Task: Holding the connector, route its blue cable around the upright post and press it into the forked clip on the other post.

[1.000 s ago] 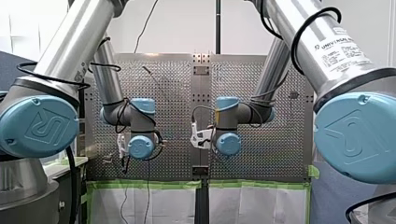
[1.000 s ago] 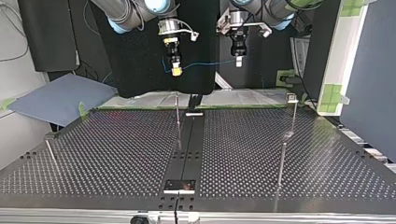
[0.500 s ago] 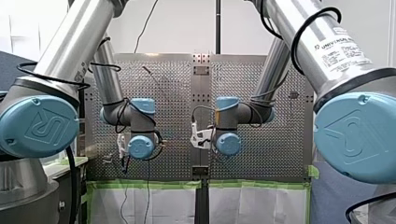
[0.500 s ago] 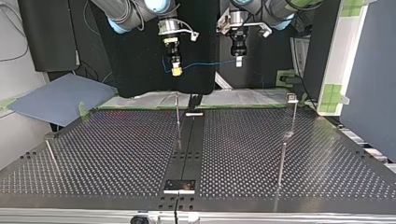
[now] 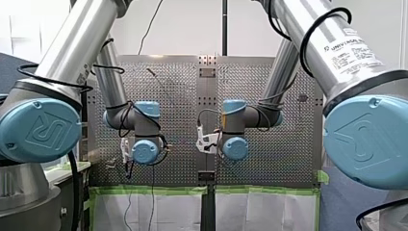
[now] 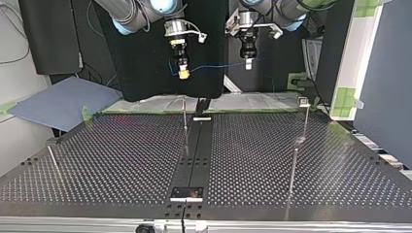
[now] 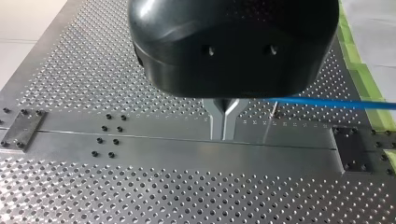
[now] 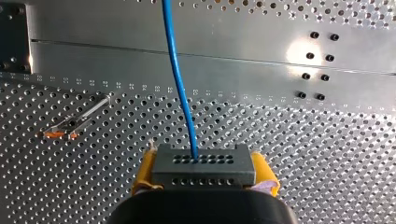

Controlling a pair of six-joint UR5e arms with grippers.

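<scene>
In the right wrist view my right gripper [image 8: 204, 183] has its yellow pads shut on the grey connector [image 8: 203, 164]. The blue cable [image 8: 179, 74] leaves the connector and runs ahead over the plate. The top view shows my right gripper [image 6: 183, 74] high above the table's far edge, with the cable [image 6: 218, 66] stretching across to my left gripper [image 6: 248, 64]. My left gripper [image 7: 223, 122] has its metal fingers closed together, and the cable [image 7: 327, 102] comes out beside them. A slim post [image 6: 185, 121] stands mid-table. Another post [image 6: 305, 119] with a small head stands at the top view's right.
The perforated table [image 6: 121, 160] has a smooth centre strip [image 6: 197, 155]. Two more thin posts stand on it, one [image 6: 293, 170] near the top view's right and a short one [image 6: 52, 158] at its left. The slim post [image 8: 77, 121] mid-table has an orange mark.
</scene>
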